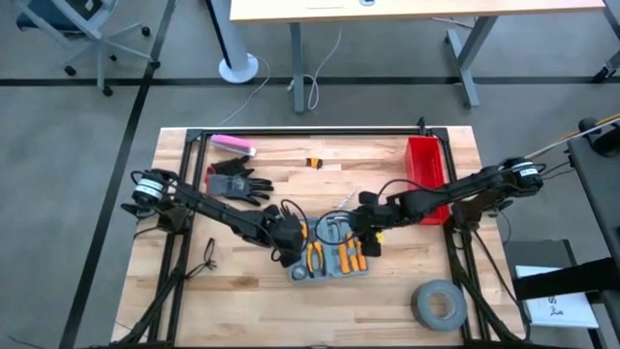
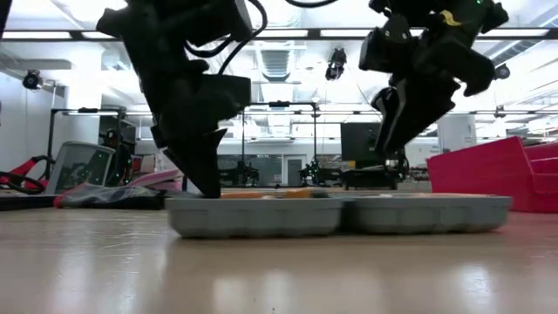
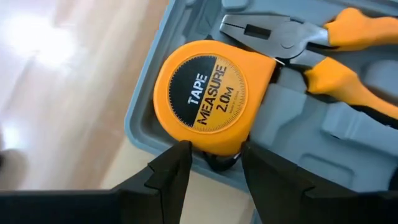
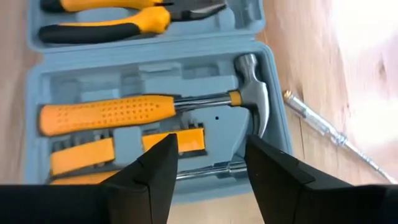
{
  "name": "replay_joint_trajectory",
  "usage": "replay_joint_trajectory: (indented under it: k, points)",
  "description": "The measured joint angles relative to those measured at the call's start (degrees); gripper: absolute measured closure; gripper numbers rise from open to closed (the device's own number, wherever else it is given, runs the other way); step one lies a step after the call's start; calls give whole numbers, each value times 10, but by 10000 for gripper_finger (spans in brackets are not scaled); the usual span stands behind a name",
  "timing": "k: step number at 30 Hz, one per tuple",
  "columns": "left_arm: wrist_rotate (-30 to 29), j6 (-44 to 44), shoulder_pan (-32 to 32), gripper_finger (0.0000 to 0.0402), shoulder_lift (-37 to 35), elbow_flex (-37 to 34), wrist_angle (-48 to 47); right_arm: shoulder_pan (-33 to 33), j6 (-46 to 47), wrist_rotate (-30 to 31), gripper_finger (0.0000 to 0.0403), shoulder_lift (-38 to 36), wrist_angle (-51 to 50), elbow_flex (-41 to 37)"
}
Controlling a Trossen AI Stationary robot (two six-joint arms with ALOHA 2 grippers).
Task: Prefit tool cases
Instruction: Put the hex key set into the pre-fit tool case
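Note:
The grey-blue tool case (image 1: 329,264) lies open and flat on the wooden table, both halves up (image 2: 340,214). One half holds an orange tape measure (image 3: 208,93) and orange-handled pliers (image 3: 336,59). The other holds a hammer (image 4: 186,102) and yellow-handled tools. My left gripper (image 3: 214,158) is open and points down into the case's left end (image 2: 209,183), its fingers on either side of the tape measure's near rim. My right gripper (image 4: 211,149) is open and hangs above the hammer half (image 2: 392,139), clear of it. My left gripper comes from above, pointing down, with one finger (image 3: 171,171) on each side of the tape measure's lower rim (image 3: 214,146), where a small black tab sticks out. The tape measure lies flat in its slot. I cannot tell whether the fingers touch it.
A loose screwdriver (image 4: 323,127) lies on the table beside the hammer half. A red bin (image 1: 426,165) stands toward the far right, a grey tape roll (image 1: 438,302) near right, black gloves (image 1: 237,182) and a pink object (image 1: 232,144) far left. Bare wood shows along the near edge.

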Motion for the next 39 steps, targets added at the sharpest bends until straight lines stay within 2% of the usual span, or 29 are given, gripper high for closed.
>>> replay_joint_trajectory:
  k: [9,16,24,31,39]
  points:
    - [-36,56,16,248,0,-7,-26,0,-10,1,244,0,-1,44]
    - [-30,74,16,248,-14,-9,-22,0,-10,18,239,-1,-36,76]
    - [-10,84,23,248,-56,-8,26,-15,-17,46,247,-73,-47,71]
    - [-2,109,70,248,-60,30,33,-46,-25,47,245,-135,-72,64]
    - [33,137,147,248,-58,61,32,-56,-35,47,258,-147,-91,63]
